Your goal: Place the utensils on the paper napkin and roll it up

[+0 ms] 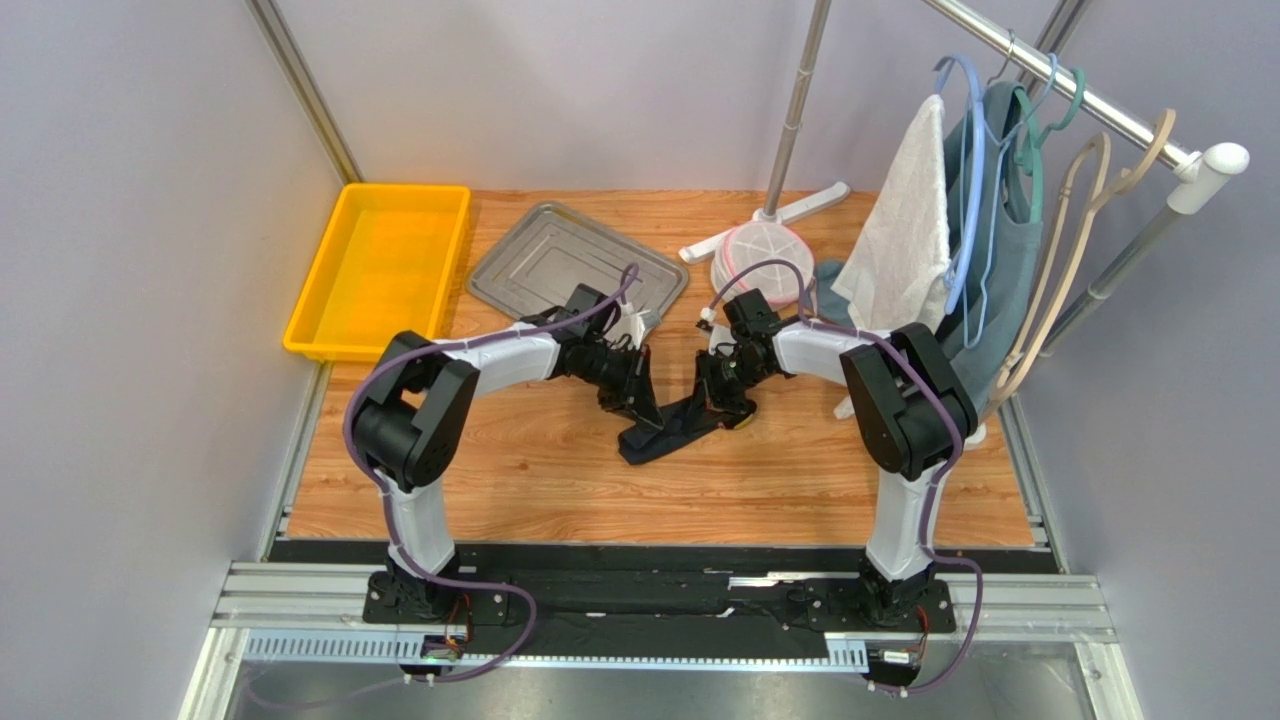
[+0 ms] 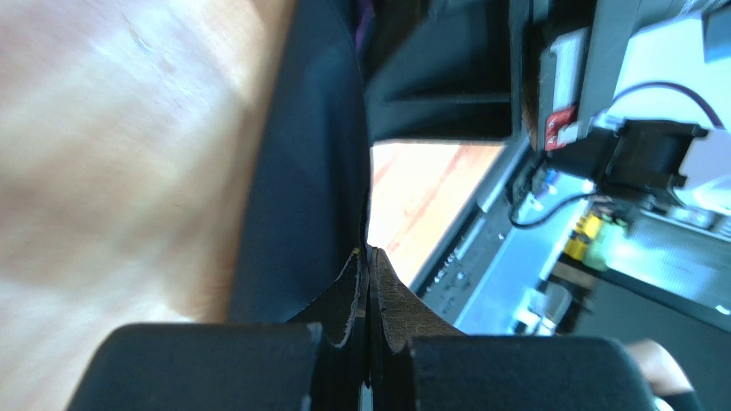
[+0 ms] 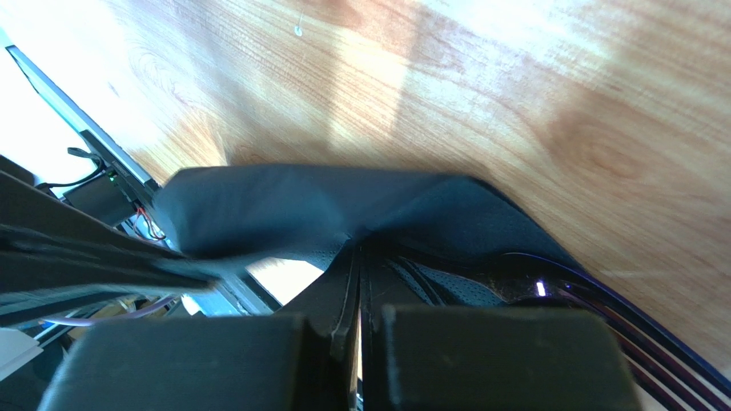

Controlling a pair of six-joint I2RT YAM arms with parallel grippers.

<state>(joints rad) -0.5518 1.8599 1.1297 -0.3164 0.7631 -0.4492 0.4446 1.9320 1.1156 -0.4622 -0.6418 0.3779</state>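
Observation:
The black paper napkin (image 1: 684,425) lies as a dark, partly folded strip in the middle of the wooden table. My left gripper (image 1: 643,402) is at its left part and my right gripper (image 1: 726,393) at its right part. In the left wrist view the gripper (image 2: 369,253) is shut on a thin edge of the napkin (image 2: 309,171), which rises in front of it. In the right wrist view the gripper (image 3: 356,248) is shut on a fold of the napkin (image 3: 292,210). Thin purple prongs of the fork (image 3: 618,312) show under that fold. The spoon is hidden.
A yellow bin (image 1: 379,267) stands at the back left, and a grey metal tray (image 1: 571,263) lies beside it. A white mesh bowl (image 1: 763,258) and a pole base sit behind the grippers. A white towel (image 1: 902,225) and hangers hang on the rack at the right.

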